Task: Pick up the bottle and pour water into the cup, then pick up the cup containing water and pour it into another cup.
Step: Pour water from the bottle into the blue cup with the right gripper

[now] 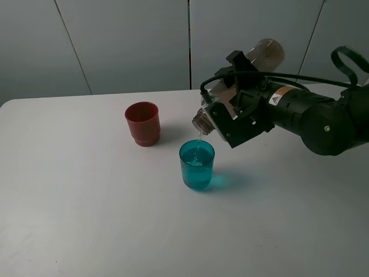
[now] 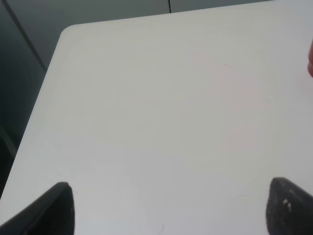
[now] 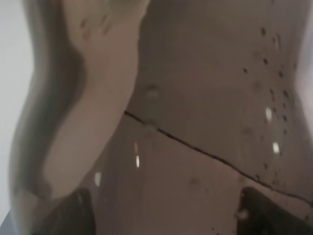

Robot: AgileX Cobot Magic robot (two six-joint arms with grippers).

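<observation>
The left pincer (image 2: 168, 210) hangs over bare white surface (image 1: 86, 219), its jaws set wide apart and gripping nothing. The red cup (image 1: 142, 123) stands upright on the surface at 10 o'clock from the teal cup (image 1: 196, 165), near it but not touching. The teal cup stands upright near centre. The bottle (image 1: 266, 55) is tilted, its mouth just above the teal cup's rim at 12 o'clock and its base raised toward 2 o'clock; a thin stream falls into the cup. The right pincer (image 1: 233, 109) is clamped around the bottle's body.
</observation>
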